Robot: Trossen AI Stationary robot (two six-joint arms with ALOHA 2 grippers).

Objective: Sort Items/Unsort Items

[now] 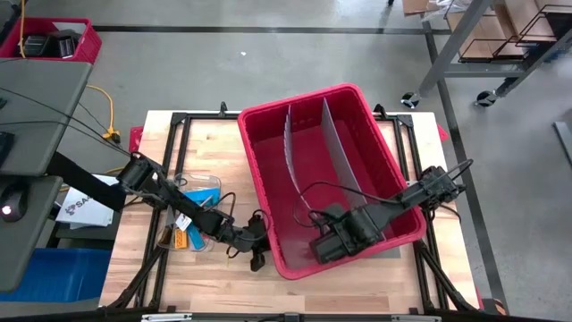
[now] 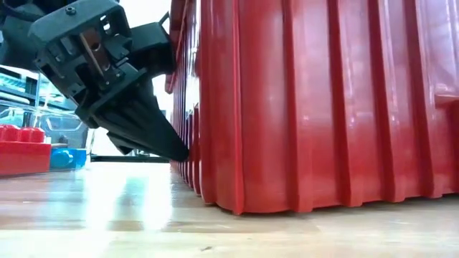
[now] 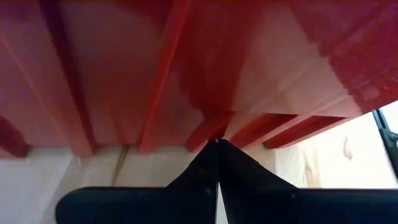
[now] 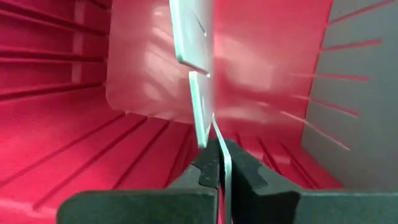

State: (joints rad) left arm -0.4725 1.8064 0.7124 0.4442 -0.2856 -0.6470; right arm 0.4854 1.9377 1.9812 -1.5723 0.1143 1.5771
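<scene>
A big red bin (image 1: 357, 116) with two grey dividers (image 1: 344, 156) stands slanted on the wooden table (image 1: 214, 286). My right gripper (image 1: 326, 243) points down inside the bin's near end, shut on one divider (image 4: 199, 93). Low at the bin's near-left corner, my left gripper (image 1: 262, 240) is shut, its tips against the outer wall. Some items lie on the table left of the bin: orange and blue pieces (image 1: 183, 237), and in the low view a red block (image 2: 21, 147) and a blue piece (image 2: 68, 158). My left gripper (image 2: 183, 152) presses its shut fingertips against the bin's ribbed outer wall (image 3: 214, 124), just above the table. It slants down toward the wall from the table's left. The bin rests flat on the table. My right gripper (image 4: 219, 146) pinches the thin divider's edge (image 4: 216, 127) between its two fingers, from above, pointing down. The sheet runs on between the fingers and stands upright in the bin.
A clear container (image 1: 201, 186) sits on the table's left part beside the left arm. Papers (image 1: 85, 207) hang off the left edge. Bare wood lies along the near edge in front of the bin. A second red basket (image 1: 54, 40) stands on the floor, far left.
</scene>
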